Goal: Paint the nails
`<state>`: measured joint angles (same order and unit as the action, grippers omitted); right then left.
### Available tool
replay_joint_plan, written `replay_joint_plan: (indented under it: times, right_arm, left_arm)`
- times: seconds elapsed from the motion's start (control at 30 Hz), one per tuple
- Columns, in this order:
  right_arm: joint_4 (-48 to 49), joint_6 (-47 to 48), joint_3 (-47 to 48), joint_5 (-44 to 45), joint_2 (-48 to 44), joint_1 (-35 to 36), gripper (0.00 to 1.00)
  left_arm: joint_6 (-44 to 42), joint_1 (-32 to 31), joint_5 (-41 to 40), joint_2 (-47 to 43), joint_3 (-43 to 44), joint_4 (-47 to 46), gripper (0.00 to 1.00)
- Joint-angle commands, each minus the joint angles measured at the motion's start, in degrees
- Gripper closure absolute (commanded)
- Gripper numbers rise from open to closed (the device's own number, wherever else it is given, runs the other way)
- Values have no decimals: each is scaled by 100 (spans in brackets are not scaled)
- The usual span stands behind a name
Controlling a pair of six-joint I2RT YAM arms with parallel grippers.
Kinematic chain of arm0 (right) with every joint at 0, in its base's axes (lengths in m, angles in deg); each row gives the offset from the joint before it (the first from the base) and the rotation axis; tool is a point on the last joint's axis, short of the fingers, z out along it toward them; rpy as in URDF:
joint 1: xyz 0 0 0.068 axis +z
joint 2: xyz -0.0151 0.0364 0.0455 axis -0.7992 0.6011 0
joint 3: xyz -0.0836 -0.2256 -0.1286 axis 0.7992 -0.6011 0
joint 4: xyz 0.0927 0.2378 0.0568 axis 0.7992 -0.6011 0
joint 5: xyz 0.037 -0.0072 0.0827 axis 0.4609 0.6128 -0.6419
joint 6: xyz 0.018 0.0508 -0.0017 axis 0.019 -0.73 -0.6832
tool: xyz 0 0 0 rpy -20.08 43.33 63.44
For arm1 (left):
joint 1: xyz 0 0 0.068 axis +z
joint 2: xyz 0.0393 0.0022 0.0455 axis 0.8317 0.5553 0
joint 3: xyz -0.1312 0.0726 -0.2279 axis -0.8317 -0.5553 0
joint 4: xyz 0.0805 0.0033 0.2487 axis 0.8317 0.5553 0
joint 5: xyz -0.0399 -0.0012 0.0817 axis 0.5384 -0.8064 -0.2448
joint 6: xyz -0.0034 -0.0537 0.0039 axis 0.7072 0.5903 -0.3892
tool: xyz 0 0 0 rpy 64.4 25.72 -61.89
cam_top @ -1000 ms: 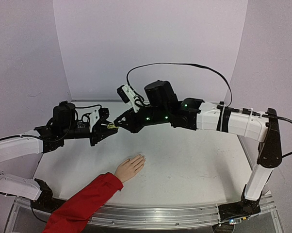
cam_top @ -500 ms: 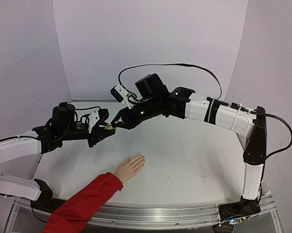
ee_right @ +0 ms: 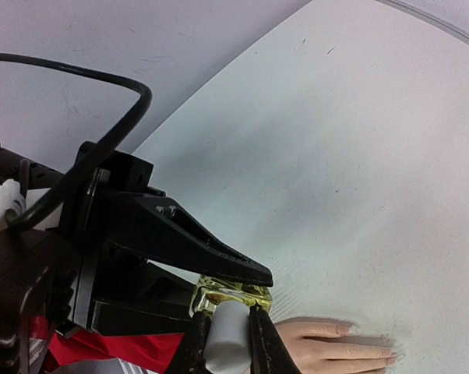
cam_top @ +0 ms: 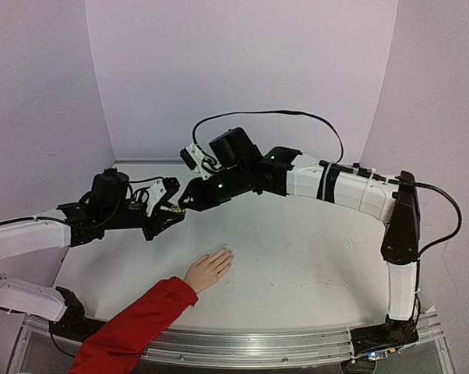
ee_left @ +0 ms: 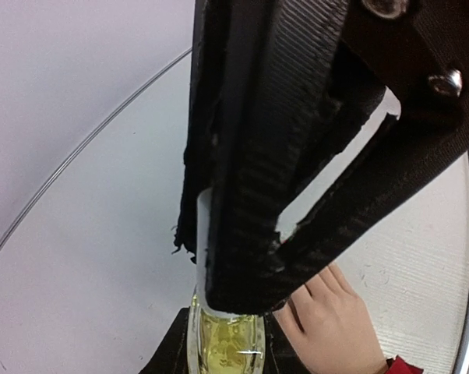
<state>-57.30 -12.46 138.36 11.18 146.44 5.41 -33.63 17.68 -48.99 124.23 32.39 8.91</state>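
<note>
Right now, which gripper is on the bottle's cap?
The right gripper: it pinches the white cap, while the left gripper clamps the bottle by its yellow-green glass.

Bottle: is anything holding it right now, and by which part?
Both arms hold it. The left gripper is shut on the bottle at its yellow-green body; the right gripper has its fingers shut on the white cap.
</note>
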Motion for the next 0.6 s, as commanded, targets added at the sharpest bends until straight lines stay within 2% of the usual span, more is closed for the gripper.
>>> replay_joint_plan:
  times: [0.0, 0.03, 0.07, 0.13, 0.23, 0.33, 0.43, 0.57]
  right_arm:
    - [252, -6, -474, 63, -689, -178, 75]
    - [279, 33, -576, 11, -804, -242, 68]
    - [322, 103, -667, -52, -925, -296, 55]
    - [395, 249, -819, -135, -1165, -344, 40]
    - [467, 417, -1000, -442, -1417, -460, 19]
    - [593, 597, -1271, -763, -1734, -580, 4]
    - [1098, 812, -1737, -1256, -2075, -726, 2]
    - [2208, 879, -2541, -2220, -2504, -975, 2]
  left_arm:
    - [298, -210, 268, 21, 538, -1179, 100]
    - [319, -210, 267, 33, 533, -1179, 100]
    - [337, -210, 269, 50, 539, -1182, 100]
    - [358, -210, 309, 101, 543, -1179, 100]
    - [423, -210, 367, 205, 583, -1172, 100]
    - [485, -213, 445, 300, 610, -1170, 100]
    - [632, -195, 774, 330, 654, -1170, 100]
    - [1057, -144, 1832, 331, 804, -1178, 100]
